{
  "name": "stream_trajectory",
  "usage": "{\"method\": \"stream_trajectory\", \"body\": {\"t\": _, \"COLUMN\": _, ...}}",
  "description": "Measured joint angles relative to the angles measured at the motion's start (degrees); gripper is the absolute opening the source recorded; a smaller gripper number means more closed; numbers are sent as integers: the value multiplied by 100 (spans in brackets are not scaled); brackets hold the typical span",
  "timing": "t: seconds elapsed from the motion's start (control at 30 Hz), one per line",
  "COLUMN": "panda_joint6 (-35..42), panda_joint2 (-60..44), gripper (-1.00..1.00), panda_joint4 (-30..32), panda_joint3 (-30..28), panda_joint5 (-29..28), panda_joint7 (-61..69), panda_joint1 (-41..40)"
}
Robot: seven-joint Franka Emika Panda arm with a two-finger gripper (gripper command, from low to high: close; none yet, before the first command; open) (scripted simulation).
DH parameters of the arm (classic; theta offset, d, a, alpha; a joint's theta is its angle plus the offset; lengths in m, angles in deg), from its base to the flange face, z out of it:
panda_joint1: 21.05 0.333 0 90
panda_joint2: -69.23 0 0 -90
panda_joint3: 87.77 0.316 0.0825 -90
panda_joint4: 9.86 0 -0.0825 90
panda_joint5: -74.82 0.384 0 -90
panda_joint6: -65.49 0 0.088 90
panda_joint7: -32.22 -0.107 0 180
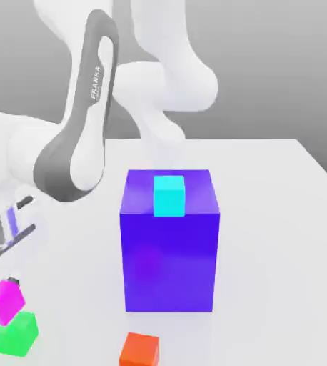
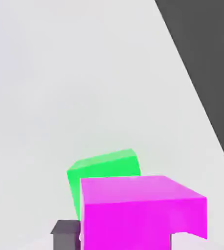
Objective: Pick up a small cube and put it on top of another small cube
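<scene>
White tabletop (image 1: 280, 214) carries four cubes and one big block; gripper (image 1: 9, 286) clasps one magenta cube (image 1: 2, 302) above one green cube (image 1: 15, 334).

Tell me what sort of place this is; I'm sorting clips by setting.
Likely a simulated tabletop test scene: a plain white table, flat-coloured blocks such as the big blue block, and a featureless grey backdrop.

Seemingly simulated tabletop (image 1: 266, 214): plain grey backdrop.

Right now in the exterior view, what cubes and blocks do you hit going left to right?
By centres, the exterior view's left to right: magenta cube → green cube, just below and overlapping it → orange-red cube → big blue block. The cyan cube sits on the block's top, so it is left out.
</scene>
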Motion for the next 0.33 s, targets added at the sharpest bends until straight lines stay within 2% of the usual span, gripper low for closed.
{"method": "stream_trajectory", "body": {"t": 0.2, "panda_joint6": -55, "panda_joint2": -55, "gripper": 100, "panda_joint4": -4, "panda_joint3": 30, "panda_joint5": 21, "panda_joint7": 15, "panda_joint1": -26}}
{"method": "stream_trajectory", "body": {"t": 0.33, "panda_joint6": 455, "panda_joint2": 528, "gripper": 100, "panda_joint4": 39, "panda_joint3": -149, "panda_joint5": -308, "panda_joint7": -214, "panda_joint1": 96}}
